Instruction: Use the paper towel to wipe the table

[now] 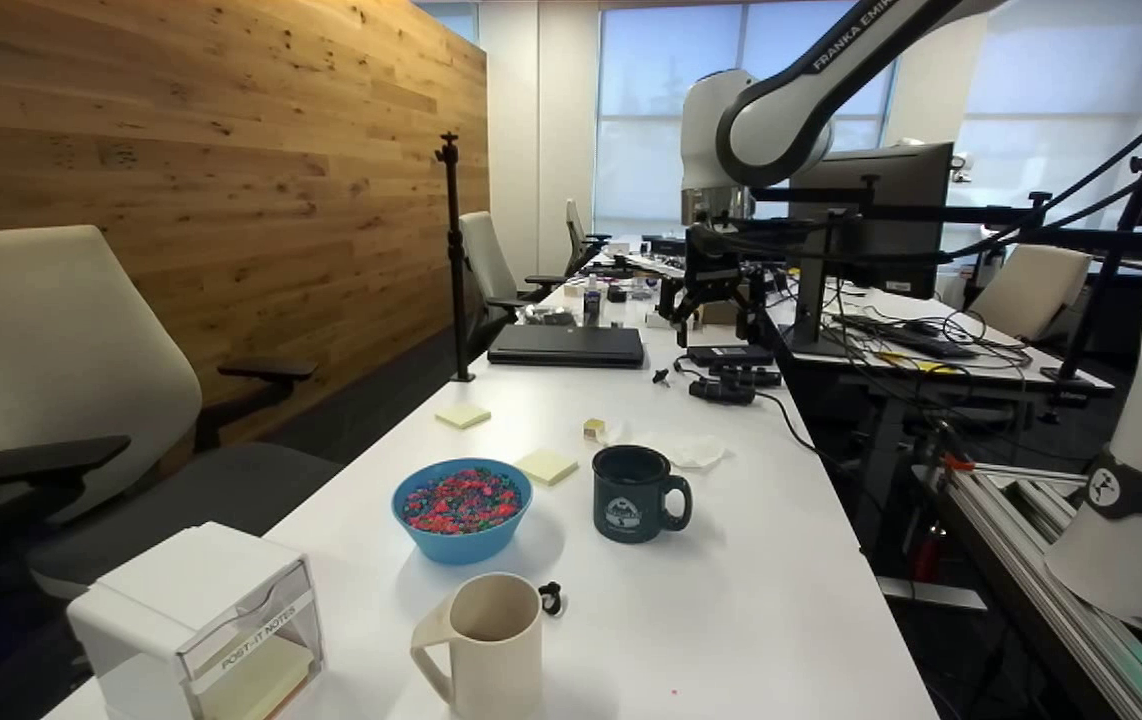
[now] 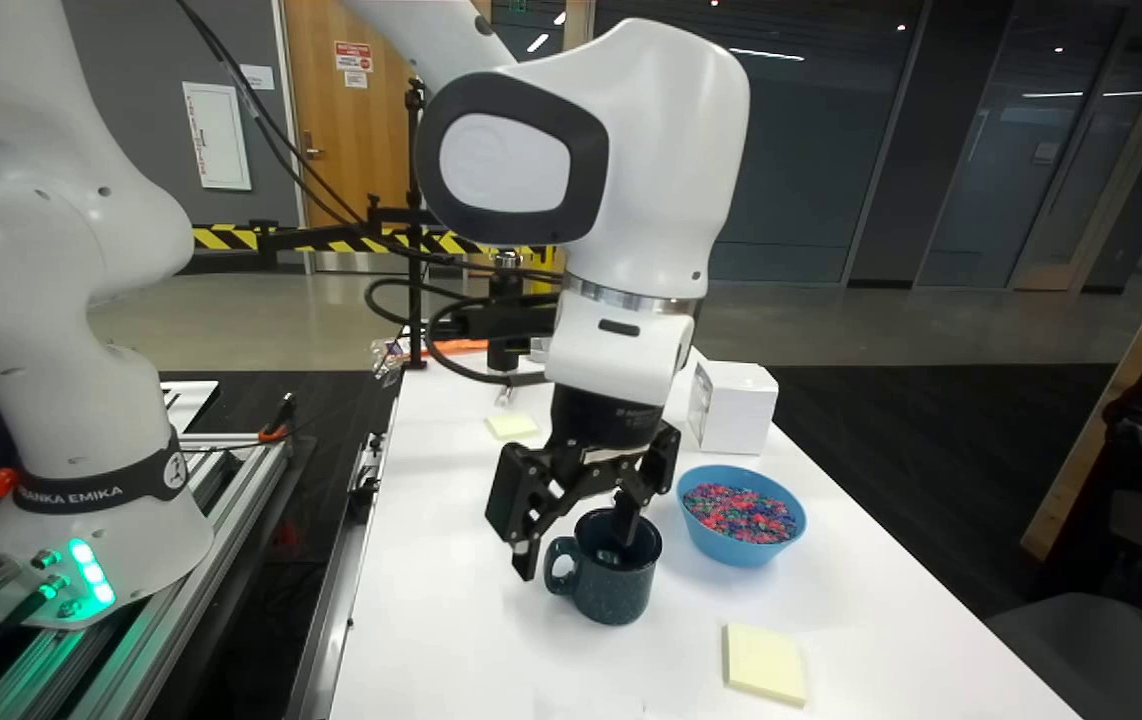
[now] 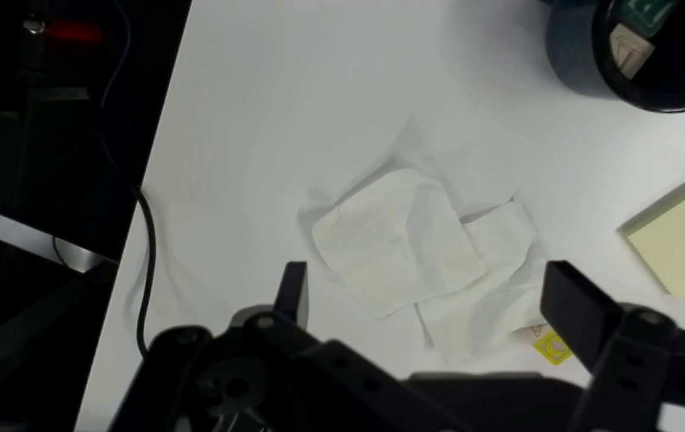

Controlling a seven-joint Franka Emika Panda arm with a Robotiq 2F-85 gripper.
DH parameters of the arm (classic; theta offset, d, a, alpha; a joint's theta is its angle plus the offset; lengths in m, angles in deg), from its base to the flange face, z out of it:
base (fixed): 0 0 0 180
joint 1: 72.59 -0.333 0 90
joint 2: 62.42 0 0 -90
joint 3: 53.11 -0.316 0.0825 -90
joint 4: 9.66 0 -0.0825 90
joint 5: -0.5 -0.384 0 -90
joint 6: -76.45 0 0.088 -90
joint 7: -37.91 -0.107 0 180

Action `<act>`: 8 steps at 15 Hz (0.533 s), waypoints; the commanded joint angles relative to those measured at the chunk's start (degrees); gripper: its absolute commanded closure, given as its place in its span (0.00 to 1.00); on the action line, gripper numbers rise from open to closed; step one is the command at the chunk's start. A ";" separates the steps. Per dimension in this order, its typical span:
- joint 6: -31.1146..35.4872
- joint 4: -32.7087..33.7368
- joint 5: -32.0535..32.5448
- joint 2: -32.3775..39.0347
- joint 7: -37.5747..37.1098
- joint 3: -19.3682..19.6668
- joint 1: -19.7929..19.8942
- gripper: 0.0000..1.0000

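I'm holding the gripper (image 3: 424, 289) above the white table (image 1: 781, 600), its fingers (image 3: 576, 312) standing wide apart. Below, in the wrist view, the paper towel (image 3: 390, 246) is lying rumpled on the tabletop, near the dark mug (image 3: 576, 54) but apart from it. A squarish part is overlapping a more creased one, and I'm not managing to tell whether that's one sheet or two. A small yellow cube (image 3: 552, 348) is sitting at the towel's edge — only partly showing past a finger. The mug is getting cut off at the upper right; inside I'm seeing something green and something whitish, too little of either to name. A yellow note pad (image 3: 684, 240) is running out at the right edge, and a black cable (image 3: 150, 252) is disappearing behind the gripper.

In an exterior view the dark mug (image 1: 626, 510) is covering part of the towel, and the rest is almost blending into the tabletop. The cream mug (image 1: 506, 655) and the white box (image 1: 196, 575) there are being cropped by the lower edge. In an exterior view a finger (image 2: 625, 515) is overlapping the dark mug's mouth — I'm not seeing the whole rim. In both exterior views the arm (image 1: 831, 85) is running out past the top.
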 commanded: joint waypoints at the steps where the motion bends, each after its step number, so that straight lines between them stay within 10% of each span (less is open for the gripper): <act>1: 0.63 1.90 4.32 2.25 1.37 2.46 -0.58 0.00; 8: 6.08 1.80 3.95 3.93 1.39 4.76 -0.85 0.00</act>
